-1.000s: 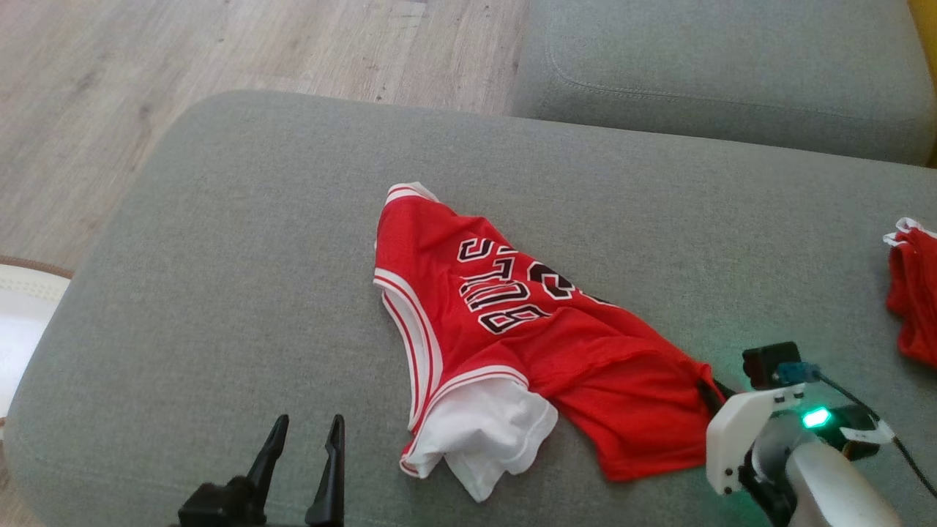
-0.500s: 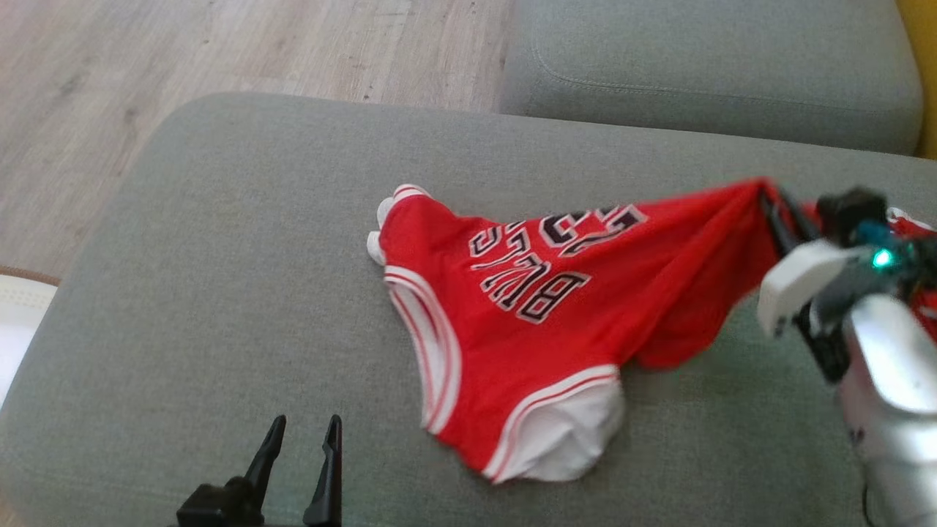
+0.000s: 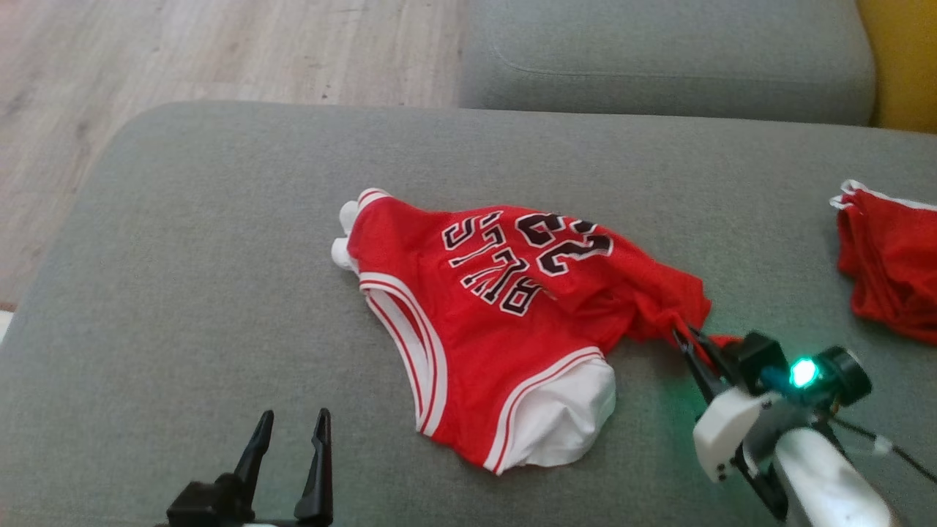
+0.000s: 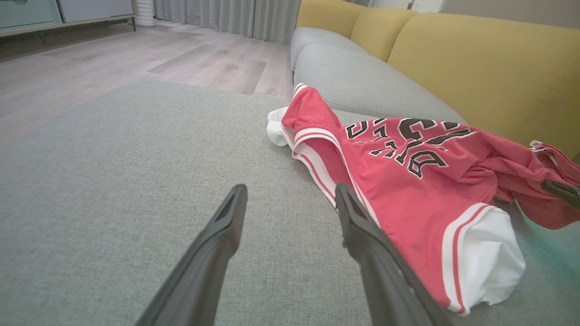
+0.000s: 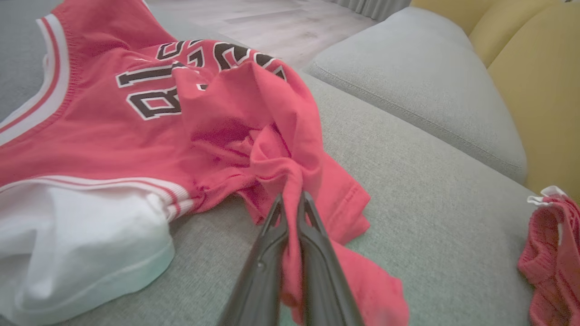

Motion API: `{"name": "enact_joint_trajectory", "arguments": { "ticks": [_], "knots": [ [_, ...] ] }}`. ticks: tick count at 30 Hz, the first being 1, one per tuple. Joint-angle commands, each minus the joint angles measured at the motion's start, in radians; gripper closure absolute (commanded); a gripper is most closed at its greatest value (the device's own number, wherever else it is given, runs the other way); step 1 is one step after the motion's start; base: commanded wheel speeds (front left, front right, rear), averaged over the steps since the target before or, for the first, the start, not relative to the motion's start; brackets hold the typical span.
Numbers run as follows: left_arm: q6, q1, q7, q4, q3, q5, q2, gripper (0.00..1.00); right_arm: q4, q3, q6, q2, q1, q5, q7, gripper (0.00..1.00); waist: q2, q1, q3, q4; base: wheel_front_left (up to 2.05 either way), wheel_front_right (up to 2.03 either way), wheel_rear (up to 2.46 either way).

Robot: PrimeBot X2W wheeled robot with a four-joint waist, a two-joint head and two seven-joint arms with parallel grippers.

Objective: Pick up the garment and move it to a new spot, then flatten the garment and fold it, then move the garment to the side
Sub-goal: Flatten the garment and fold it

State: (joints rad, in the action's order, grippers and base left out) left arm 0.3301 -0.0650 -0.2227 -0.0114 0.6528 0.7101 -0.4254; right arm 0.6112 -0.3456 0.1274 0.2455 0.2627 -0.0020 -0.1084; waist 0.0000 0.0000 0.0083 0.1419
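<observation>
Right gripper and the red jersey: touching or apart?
Touching. The right wrist view shows the right gripper with its fingers pinched shut on a bunched fold of the red jersey, fabric squeezed between them.

The right gripper (image 3: 681, 338) is showing slim dark fingers on a white bracket (image 3: 721, 435), a green light (image 3: 803, 373) is glowing beside a black module (image 3: 845, 377), a thin black cable (image 3: 908, 460) is trailing off the silvery forearm (image 3: 831, 483), and the left gripper (image 3: 294, 419) is showing tapering black fingers.

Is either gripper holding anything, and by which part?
The right gripper is shut on the red jersey, pinching bunched fabric near its hem. The left gripper is open, empty.
</observation>
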Motion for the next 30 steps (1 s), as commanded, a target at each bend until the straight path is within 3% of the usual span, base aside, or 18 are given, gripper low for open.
{"name": "enact_joint_trajectory", "arguments": {
  "ticks": [1,2,3,4,5,6,14,20,30],
  "knots": [
    [0.005,0.044,-0.015,0.032,-0.042,0.000,-0.012,0.00,-0.065,-0.003,0.003,0.007,0.000,-0.017,-0.026,1.00,0.0000,0.0000,0.006,-0.017,0.00,0.00,0.00],
    [0.004,0.045,-0.015,0.032,-0.043,0.000,-0.013,0.00,-0.081,0.005,0.003,0.005,-0.022,-0.022,-0.028,1.00,0.0000,0.0000,0.008,-0.022,0.00,0.00,0.00],
    [0.004,0.045,-0.015,0.032,-0.044,0.001,-0.013,0.00,-0.098,0.015,0.003,0.001,-0.044,-0.026,-0.031,0.83,0.0000,0.0000,0.008,-0.026,0.00,0.00,0.00],
    [0.005,0.045,-0.016,0.032,-0.045,0.001,-0.013,0.00,-0.115,0.028,0.003,-0.005,-0.067,-0.028,-0.034,0.57,0.0000,0.0000,0.008,-0.029,0.00,0.00,0.00],
    [0.005,0.044,-0.016,0.032,-0.046,0.001,-0.013,0.00,-0.130,0.042,0.003,-0.013,-0.091,-0.028,-0.033,0.07,0.0000,0.0000,0.008,-0.033,0.00,0.00,0.00],
    [0.006,0.044,-0.017,0.032,-0.048,0.002,-0.013,0.00,-0.147,0.054,0.003,-0.023,-0.114,-0.028,-0.032,0.00,0.0000,0.0000,0.008,-0.037,0.00,0.00,0.00],
    [0.010,0.027,-0.020,0.028,-0.049,0.006,-0.014,0.00,-0.318,0.139,0.003,-0.093,-0.301,-0.032,-0.005,0.00,0.0000,0.0000,-0.010,-0.060,0.00,0.00,0.00],
    [-0.001,0.025,-0.009,0.024,-0.031,0.010,-0.010,0.00,-0.469,0.211,0.003,-0.131,-0.351,-0.015,0.009,0.00,0.0000,0.0000,-0.021,-0.083,0.00,0.00,0.00],
    [-0.082,0.097,0.060,-0.072,0.077,0.007,0.062,0.00,-0.617,0.305,0.003,-0.178,-0.305,-0.008,0.032,0.00,0.0000,0.0000,-0.014,-0.111,0.00,0.00,0.00]
  ]
}}
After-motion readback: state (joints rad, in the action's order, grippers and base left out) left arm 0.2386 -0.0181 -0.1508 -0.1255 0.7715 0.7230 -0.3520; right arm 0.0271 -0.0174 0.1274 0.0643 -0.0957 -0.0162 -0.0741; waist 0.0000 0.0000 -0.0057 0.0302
